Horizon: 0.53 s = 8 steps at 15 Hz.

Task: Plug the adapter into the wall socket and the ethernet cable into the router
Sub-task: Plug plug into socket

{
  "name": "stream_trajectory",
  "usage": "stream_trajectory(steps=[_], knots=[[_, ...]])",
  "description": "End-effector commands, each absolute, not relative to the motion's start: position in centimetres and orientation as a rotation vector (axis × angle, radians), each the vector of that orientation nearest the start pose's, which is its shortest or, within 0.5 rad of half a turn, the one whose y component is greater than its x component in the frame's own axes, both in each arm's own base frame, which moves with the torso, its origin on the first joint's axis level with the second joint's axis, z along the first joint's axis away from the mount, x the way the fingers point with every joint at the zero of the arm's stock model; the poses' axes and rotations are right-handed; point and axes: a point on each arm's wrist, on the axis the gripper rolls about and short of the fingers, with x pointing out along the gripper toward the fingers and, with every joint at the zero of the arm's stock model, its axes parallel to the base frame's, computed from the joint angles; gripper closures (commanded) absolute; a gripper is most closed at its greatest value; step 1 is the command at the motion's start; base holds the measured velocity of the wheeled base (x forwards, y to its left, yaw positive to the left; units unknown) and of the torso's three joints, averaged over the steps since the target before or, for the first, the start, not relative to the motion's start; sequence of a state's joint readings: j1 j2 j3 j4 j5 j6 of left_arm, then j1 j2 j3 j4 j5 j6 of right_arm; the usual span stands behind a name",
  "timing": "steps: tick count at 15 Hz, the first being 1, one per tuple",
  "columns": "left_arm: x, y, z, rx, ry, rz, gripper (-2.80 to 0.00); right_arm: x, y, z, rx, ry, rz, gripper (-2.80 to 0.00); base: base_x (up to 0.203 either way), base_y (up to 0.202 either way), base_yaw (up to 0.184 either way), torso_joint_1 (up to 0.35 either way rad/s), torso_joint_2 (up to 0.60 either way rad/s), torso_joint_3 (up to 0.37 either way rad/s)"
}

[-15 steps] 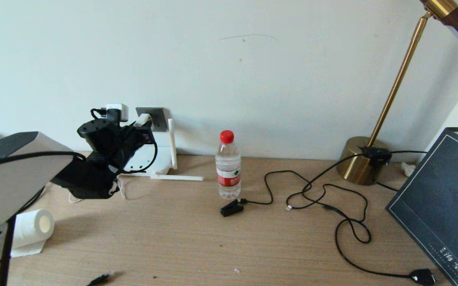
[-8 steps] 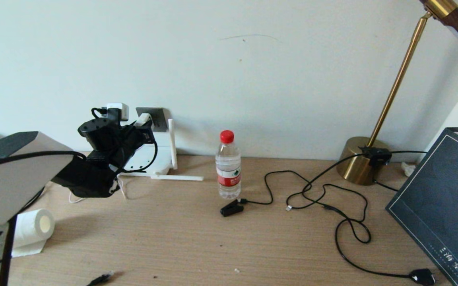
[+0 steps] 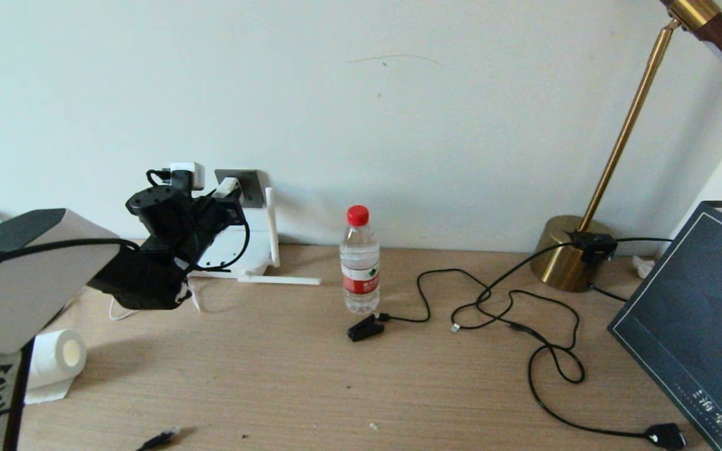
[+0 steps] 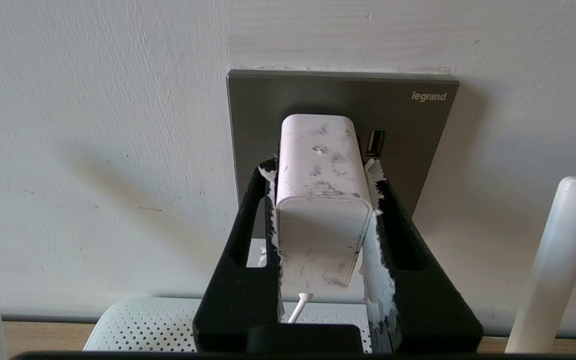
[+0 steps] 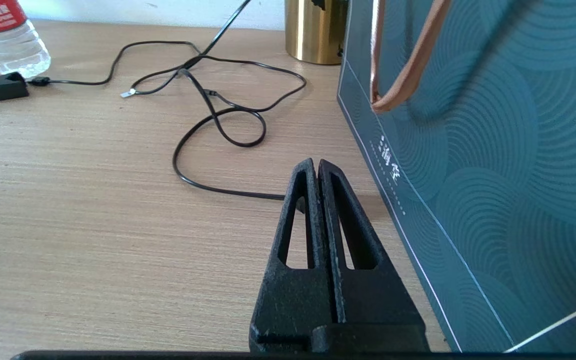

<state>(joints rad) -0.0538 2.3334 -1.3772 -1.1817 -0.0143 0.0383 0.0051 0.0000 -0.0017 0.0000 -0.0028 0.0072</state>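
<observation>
Scuffed white plastic adapter [image 4: 323,200] (matt); wood-grain table [image 3: 311,388]; glossy brass lamp base [image 3: 565,254].

Black left gripper [image 4: 320,165] with slotted fingers padded in frayed white, perhaps tape; grey-white arm shell.

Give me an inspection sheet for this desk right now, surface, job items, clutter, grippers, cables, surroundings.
Surface: wooden desk, a few specks.
Job's things: adapter held against the wall socket; router below the socket; ethernet cable: only a black plug end at the near edge, identity uncertain.
Clutter: water bottle, paper roll, dark bag.
Grippers: left gripper shut on the adapter at the socket; right gripper shut, empty, beside the bag.
Cables: black clip cable; lamp cord looping to a plug.
Surroundings: white wall; brass lamp.
</observation>
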Motion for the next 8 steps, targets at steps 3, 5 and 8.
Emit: stream_trajectory(steps=[3,5,8], knots=[[47.18,-2.57,13.94,0.034,-0.232,-0.063,0.00,-2.29,-0.02,7.61,0.007,0.000,0.002,0.00,0.000,0.000,0.000,0.000,0.00,0.000],[47.22,-2.57,13.88,0.034,-0.228,-0.064,0.00,-2.28,-0.02,7.58,0.008,0.001,0.002,0.00,0.000,0.000,0.000,0.000,0.00,0.000],[47.30,-2.58,13.70,0.034,-0.225,-0.068,0.00,-2.28,-0.02,7.59,0.007,0.000,0.003,0.00,0.000,0.000,0.000,0.000,0.00,0.000]])
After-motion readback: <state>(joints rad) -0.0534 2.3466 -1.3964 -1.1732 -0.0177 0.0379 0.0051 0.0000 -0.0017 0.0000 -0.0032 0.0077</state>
